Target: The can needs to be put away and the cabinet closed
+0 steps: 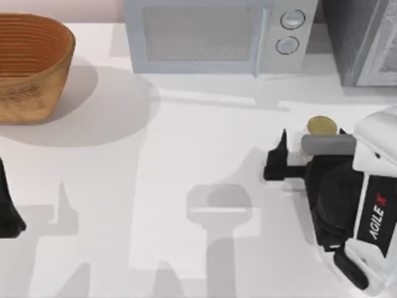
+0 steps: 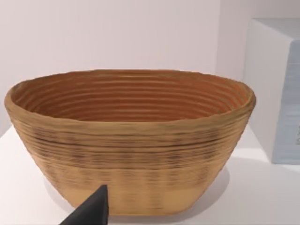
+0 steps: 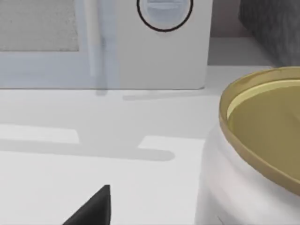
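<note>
Can (image 1: 322, 126) stood upright on the tabletop (image 1: 186, 161), just beside the right claw (image 1: 277, 162), whose fingers I cannot tell apart or together. Likely light, rigid, slick-sided; best gripped across its label, mid-height.

The white table (image 1: 186, 155) took up pretty much the whole scene, with soft grey shadows lying across it. A white microwave (image 1: 217, 34) sat at the back edge, door shut, two round dials on its right side. Well off to the microwave's left was a woven brown basket (image 1: 31, 62), throwing a big round shadow towards the microwave. Just right of the microwave stood a dark grey speckled unit (image 1: 350, 40) with a pale panel. Behind the basket the wall (image 2: 117, 33) was plain, pinkish white.
</note>
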